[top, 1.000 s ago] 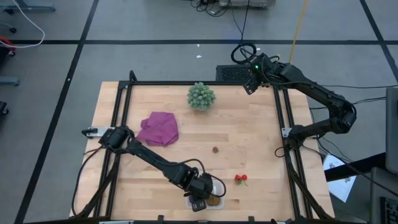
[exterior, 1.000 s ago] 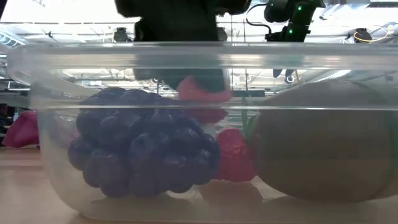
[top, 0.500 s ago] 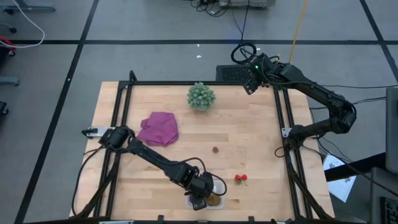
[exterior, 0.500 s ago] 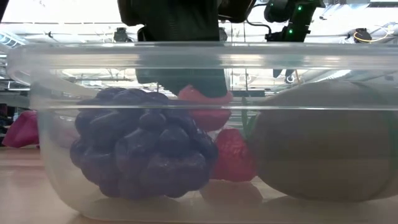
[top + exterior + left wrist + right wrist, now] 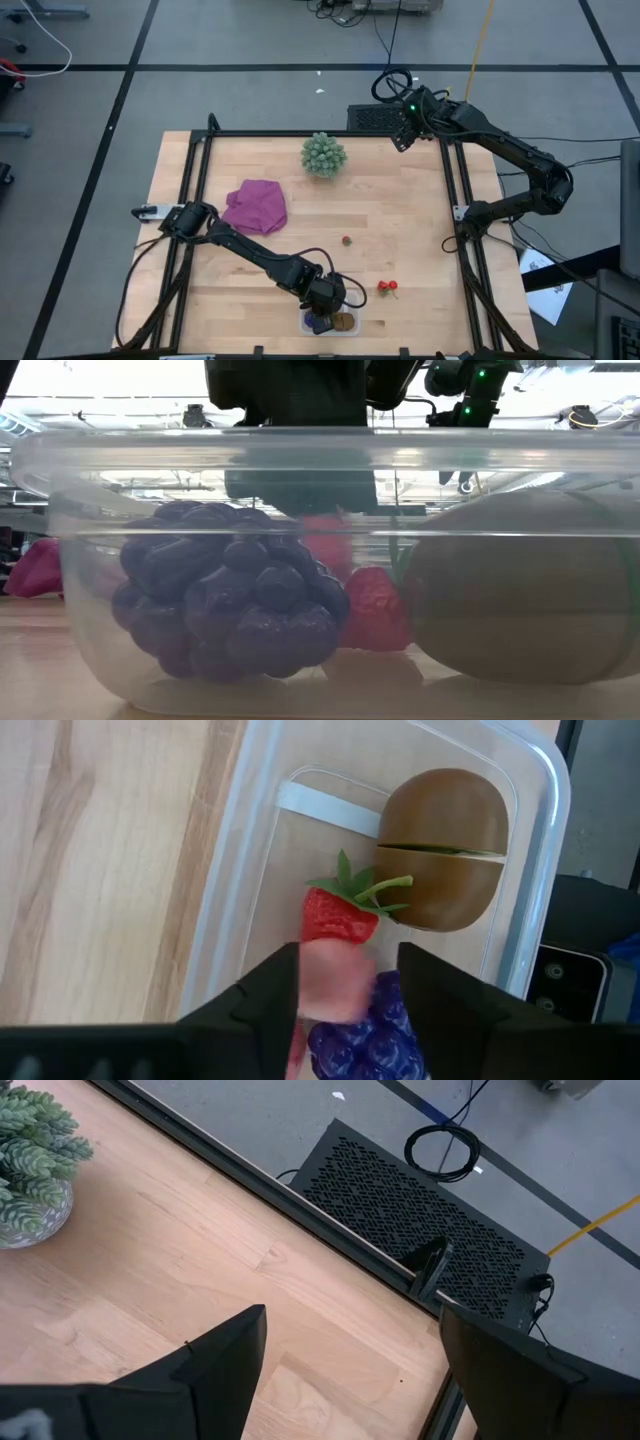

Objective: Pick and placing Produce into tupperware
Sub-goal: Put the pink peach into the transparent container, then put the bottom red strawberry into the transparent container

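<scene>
The left gripper (image 5: 342, 982) is held over the tub (image 5: 331, 322) at the bottom centre of the high view, its jaws opening to release a pink berry (image 5: 334, 982). Inside the tub, a grape cluster (image 5: 228, 603) is seen at the left of the low view, a strawberry (image 5: 375, 610) in the middle and a kiwi (image 5: 520, 590) at the right. Loose red berries (image 5: 387, 288) are seen right of the tub, a small piece (image 5: 346, 240) above them. The right gripper (image 5: 350, 1350) is parked at the table's upper right corner, jaws spread.
</scene>
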{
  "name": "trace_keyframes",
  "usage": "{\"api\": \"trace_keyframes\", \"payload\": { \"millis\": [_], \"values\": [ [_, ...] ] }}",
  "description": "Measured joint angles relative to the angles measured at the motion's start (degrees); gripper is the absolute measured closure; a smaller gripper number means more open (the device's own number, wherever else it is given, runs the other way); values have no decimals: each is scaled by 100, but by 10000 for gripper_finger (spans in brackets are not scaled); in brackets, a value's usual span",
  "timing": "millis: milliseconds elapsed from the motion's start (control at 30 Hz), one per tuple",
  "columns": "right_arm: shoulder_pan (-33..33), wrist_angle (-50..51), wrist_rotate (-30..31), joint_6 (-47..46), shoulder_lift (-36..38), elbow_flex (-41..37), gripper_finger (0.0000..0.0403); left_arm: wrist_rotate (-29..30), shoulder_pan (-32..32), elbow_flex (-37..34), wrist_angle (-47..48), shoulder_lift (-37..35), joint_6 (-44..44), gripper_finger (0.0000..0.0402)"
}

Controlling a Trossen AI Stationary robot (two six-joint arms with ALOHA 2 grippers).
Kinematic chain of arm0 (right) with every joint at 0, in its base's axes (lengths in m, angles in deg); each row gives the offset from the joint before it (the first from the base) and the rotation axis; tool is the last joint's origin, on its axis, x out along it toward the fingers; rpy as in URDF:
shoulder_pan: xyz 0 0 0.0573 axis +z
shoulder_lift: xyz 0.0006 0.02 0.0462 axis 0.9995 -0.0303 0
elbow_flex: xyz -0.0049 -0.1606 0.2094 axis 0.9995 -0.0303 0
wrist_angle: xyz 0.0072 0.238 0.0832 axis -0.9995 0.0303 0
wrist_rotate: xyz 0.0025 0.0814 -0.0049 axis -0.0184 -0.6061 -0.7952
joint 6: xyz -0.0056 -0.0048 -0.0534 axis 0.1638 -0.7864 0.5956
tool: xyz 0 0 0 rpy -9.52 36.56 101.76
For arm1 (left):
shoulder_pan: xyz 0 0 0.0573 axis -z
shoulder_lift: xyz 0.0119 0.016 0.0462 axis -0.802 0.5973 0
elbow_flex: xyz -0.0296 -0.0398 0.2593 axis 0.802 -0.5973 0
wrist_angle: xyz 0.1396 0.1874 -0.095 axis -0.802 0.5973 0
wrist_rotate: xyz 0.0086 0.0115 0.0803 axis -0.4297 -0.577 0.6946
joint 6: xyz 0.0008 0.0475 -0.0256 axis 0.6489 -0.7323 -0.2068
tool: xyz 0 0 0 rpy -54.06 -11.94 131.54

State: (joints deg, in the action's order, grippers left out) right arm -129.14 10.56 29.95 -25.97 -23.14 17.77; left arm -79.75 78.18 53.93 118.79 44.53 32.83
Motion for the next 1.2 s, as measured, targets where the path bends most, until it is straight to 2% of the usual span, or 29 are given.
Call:
{"api": "trace_keyframes", "payload": {
  "millis": [133,300,433,533,700,767,900,1067,1133,1200],
  "values": [
    [0,0,0,0,0,0,112,-22,0,0,-21,0,45,194],
    [0,0,1,0,0,0,112,-21,0,84,-22,0,32,174],
    [0,2,0,0,0,-1,112,-65,2,444,168,-2,-137,172],
    [0,16,-221,-3,0,0,112,80,15,915,770,-2,-468,172],
    [27,24,-1297,-2,0,-2,112,894,37,1771,2169,-20,-1161,172],
    [96,27,-1487,-37,0,-1,112,1353,33,2054,2690,-20,-1614,172],
    [291,185,-1493,-66,0,0,112,2320,-3,2458,3709,-22,-2010,172],
    [554,537,-1485,-105,0,-2,112,2703,-178,2546,4806,-21,-1865,172],
    [661,658,-1482,-212,0,-2,112,3028,-233,2528,5267,-15,-1690,172],
    [799,779,-1478,-320,0,-2,112,3413,-292,2386,5326,-28,-1618,172]
  ]
}}
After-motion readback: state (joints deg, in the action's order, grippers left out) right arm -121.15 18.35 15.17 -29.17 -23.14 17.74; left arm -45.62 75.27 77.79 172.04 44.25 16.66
